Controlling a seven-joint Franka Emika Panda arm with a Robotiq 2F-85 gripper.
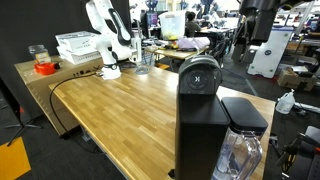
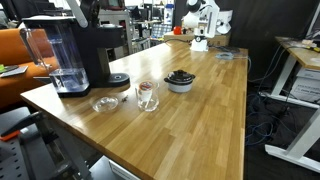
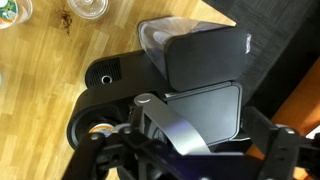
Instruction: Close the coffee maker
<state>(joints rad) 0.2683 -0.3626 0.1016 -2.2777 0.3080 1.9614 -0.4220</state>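
Black glossy plastic makes up the tall boxy pod coffee maker [image 1: 200, 120], which stands at the edge of the light wooden plank table [image 1: 110, 110]. Its rounded hinged top [image 1: 199, 75] is tipped so that the round silver emblem faces outward, which I judge to mean it is raised. In the wrist view the machine [image 3: 200, 105] lies directly below the camera, with a curved silver lever [image 3: 175, 125] across its head. The clear water tank with black cap [image 3: 195, 50] sits at the machine's side. The body should be stiff and fairly heavy, though it may skid on smooth wood. A steady downward press on the lever or the front of the top seems the sound hold, well away from the brittle tank. The robot's dark gripper [image 3: 190, 158] hangs just over the lever, with its jaws fully open. Near the machine stand a small clear drinking glass [image 2: 147, 95], a shallow glass dish [image 2: 103, 103] and a white round bowl with a dark lid.
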